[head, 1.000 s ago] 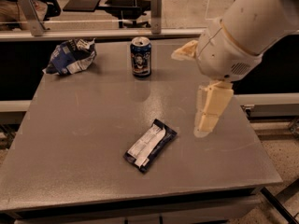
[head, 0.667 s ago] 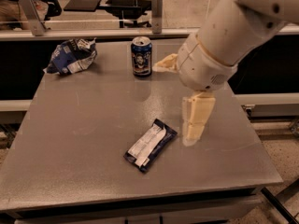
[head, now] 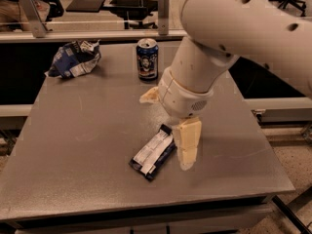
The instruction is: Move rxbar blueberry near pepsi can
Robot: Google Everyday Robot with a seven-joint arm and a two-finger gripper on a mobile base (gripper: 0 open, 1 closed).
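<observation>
Rxbar blueberry [head: 153, 152] lies flat and slantwise on the grey table [head: 73, 145], toward the front middle, and we see its white label facing up. Our gripper [head: 165, 130] hangs right at the bar's far end with its fingers spread wide and nothing held. One pale finger [head: 187, 145] points down just beside the bar's right edge; whether it touches the wrapper we cannot tell. The other finger [head: 148, 95] sticks out leftward, higher up. Behind, the pepsi can [head: 147, 58] stands upright near the back edge, well apart from the bar. A crumpled chip bag [head: 73, 60] sits at the back left.
</observation>
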